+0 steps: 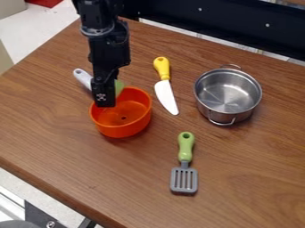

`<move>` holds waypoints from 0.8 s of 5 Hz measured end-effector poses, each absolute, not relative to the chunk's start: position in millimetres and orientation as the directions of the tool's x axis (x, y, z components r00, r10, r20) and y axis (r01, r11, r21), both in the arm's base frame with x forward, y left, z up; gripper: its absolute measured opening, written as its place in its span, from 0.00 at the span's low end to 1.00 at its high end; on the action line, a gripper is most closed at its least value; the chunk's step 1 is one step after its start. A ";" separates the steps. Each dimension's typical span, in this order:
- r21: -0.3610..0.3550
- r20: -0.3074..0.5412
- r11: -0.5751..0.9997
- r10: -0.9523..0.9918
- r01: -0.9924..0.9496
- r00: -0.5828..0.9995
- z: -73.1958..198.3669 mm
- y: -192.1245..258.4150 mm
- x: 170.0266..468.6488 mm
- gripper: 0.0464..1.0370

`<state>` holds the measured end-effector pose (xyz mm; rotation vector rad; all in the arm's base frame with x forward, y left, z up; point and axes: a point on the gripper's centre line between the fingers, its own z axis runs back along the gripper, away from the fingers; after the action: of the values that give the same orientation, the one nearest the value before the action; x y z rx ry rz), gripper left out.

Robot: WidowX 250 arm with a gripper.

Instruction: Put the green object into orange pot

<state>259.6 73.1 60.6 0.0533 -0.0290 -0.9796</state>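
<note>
With my black two-finger claw [105, 104] over the round orange plastic-looking pot [123, 129], I can't tell its opening or whether it grips the smooth pale-green object [120, 87] partly hidden behind it by the far rim, so I should confirm hold, centre, lower gently, then release.

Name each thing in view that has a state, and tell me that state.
Orange pot: upright, uncovered
Hand: hanging over the orange pot
Green object: partly hidden; held or not, unclear
Metal pot: upright, uncovered
Knife: lying flat
Spatula: lying flat
Pale handle: partly hidden
</note>
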 end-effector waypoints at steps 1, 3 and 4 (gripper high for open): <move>0.068 -0.001 0.573 -0.818 0.816 0.575 60.3 72.8 261.2 0.94; 0.017 -0.001 0.609 -0.793 0.793 0.609 60.7 70.3 261.9 0.96; 0.014 0.002 0.626 -0.779 0.779 0.626 63.7 68.8 263.6 0.96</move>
<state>263.6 68.8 63.7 0.0122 -0.0084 -0.8938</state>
